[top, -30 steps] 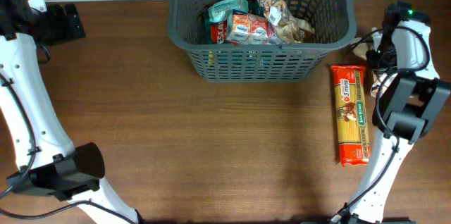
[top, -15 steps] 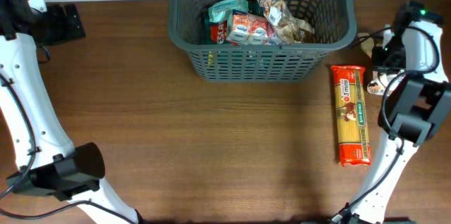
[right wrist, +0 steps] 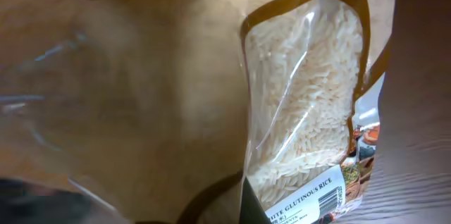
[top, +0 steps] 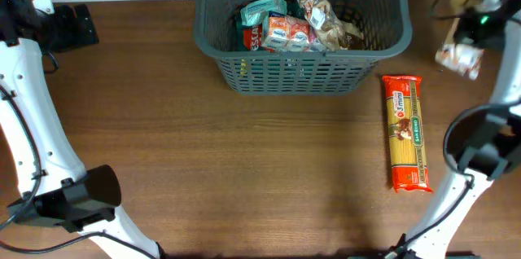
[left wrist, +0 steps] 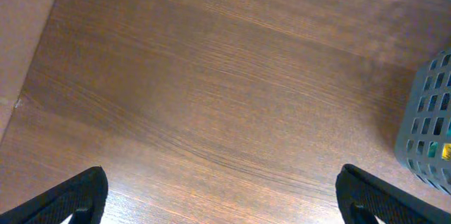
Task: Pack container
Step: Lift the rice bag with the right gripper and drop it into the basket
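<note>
While a rice bag (top: 459, 57) hangs aloft, spaghetti (top: 406, 133) flanks the container (top: 301, 76).

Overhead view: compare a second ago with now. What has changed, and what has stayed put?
The right arm has swung up toward the far right corner of the table, carrying the rice packet, blurred in motion, off the surface. The container, the packets inside it, the spaghetti packet and the left arm stayed put.
</note>
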